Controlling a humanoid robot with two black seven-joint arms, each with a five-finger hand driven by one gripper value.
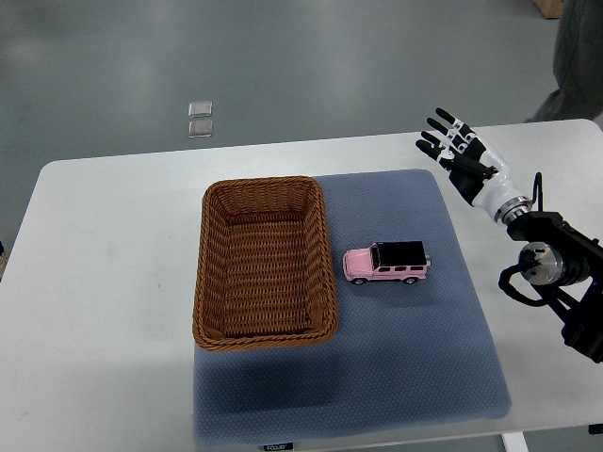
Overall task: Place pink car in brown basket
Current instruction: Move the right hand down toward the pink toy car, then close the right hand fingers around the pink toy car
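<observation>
Right hand (457, 151): fingers spread, holding nothing, well apart from car (386, 262). Car: pink, black roof, upright, just beside basket (266, 264).

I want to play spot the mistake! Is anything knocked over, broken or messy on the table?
No, nothing looks wrong. The pink car stands on its wheels on the blue mat, beside the basket, which sits upright with nothing in it. The robot hand is open off to the right.
</observation>
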